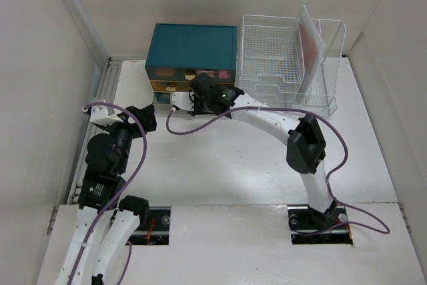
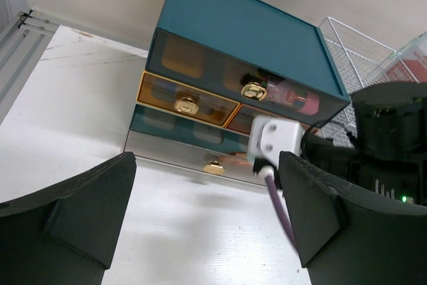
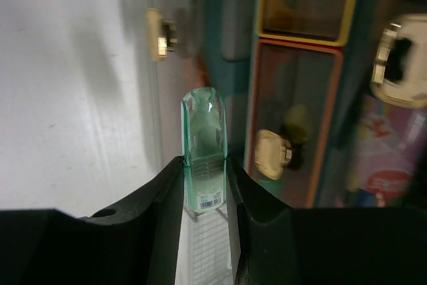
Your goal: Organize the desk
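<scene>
The white desk (image 1: 220, 158) carries a teal drawer box (image 1: 192, 48) at the back. My right gripper (image 1: 198, 93) reaches up to the front of the box. In the right wrist view it (image 3: 204, 165) is shut on a narrow translucent green plastic piece (image 3: 203, 125) with a barcode label, which sticks out toward the drawers (image 3: 300, 65). The lowest grey drawer (image 2: 193, 155) stands pulled out a little. My left gripper (image 1: 143, 117) hangs open and holding nothing over the desk, left of the box; in its own wrist view, bare desk shows between the fingers of the left gripper (image 2: 207, 185).
A white wire rack (image 1: 287, 58) stands right of the box with a pinkish flat sheet (image 1: 310, 38) upright in it. A ribbed metal rail (image 1: 107, 88) runs along the desk's left edge. The right arm (image 2: 387, 145) and its purple cable (image 2: 277, 198) lie close to my left fingers.
</scene>
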Robot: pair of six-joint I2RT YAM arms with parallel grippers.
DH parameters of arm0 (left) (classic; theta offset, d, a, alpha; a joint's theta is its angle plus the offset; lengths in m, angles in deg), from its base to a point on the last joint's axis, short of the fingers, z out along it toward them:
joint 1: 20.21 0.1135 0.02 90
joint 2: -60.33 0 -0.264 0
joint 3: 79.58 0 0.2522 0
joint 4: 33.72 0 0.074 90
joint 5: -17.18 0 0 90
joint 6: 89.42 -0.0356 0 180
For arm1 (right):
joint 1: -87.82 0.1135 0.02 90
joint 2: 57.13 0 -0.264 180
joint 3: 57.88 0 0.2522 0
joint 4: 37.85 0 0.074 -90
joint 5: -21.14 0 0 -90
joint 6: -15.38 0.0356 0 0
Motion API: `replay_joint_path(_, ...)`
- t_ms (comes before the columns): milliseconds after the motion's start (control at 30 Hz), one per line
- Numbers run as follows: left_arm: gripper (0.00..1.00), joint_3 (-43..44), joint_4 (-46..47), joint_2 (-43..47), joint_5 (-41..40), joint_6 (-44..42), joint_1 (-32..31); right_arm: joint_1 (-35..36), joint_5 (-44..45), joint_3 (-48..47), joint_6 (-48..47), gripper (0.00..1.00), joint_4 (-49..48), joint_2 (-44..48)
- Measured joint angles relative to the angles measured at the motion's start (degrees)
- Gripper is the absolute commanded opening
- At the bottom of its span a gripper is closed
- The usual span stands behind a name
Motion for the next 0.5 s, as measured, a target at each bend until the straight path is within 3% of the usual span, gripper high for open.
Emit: replay_joint_path(500, 0.86, 0.0, 0.0, 0.0, 0.0, 0.0, 0.0, -5.4, 4.2, -6.1, 0.6, 0.29, -5.2, -4.9)
